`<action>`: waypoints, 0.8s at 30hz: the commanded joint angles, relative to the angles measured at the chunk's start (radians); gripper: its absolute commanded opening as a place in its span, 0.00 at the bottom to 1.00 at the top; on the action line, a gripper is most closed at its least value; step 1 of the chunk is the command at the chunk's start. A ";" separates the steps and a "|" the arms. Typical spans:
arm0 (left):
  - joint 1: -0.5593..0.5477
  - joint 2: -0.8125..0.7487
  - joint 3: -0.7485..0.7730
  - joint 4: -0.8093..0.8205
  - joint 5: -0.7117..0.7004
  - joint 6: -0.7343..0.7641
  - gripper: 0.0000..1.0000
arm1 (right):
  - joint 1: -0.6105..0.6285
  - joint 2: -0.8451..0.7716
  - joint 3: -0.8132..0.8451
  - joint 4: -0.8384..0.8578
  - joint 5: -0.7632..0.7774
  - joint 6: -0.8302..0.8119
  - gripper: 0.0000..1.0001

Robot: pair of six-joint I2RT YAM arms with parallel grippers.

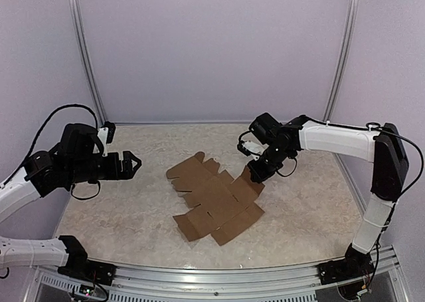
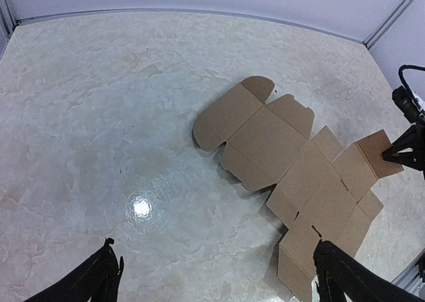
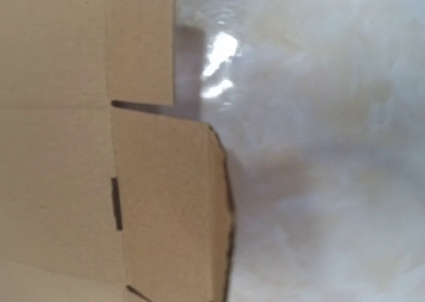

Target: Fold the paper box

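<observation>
One pale marbled table (image 1: pixel 133 216), one plain brown cross-shaped cardboard paper box (image 1: pixel 216 199), two black two-finger grippers.
The paper box lies unfolded mid-table, nearer the front edge. The right gripper (image 1: pixel 255 174) is pinched on its raised right flap. The left gripper (image 1: pixel 136 162) hangs spread wide near the left edge, well apart from the box.

A marbled beige table (image 1: pixel 133 216) is enclosed by pale lilac walls (image 1: pixel 212 50). One metal post (image 1: pixel 85 56) is set at 11 o'clock, a second post (image 1: pixel 342 50) at 1 o'clock. A grey rail (image 1: pixel 219 273) is fitted along 6 o'clock.
</observation>
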 commanded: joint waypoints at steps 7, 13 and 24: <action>0.004 -0.092 -0.012 -0.109 -0.016 -0.058 0.99 | 0.043 0.165 0.170 -0.223 0.325 -0.407 0.00; 0.006 -0.155 -0.010 -0.147 -0.022 -0.082 0.99 | 0.060 0.139 0.118 -0.097 0.276 -0.679 0.00; 0.006 -0.186 -0.012 -0.156 -0.023 -0.104 0.99 | 0.064 0.200 0.231 -0.071 0.262 -0.999 0.00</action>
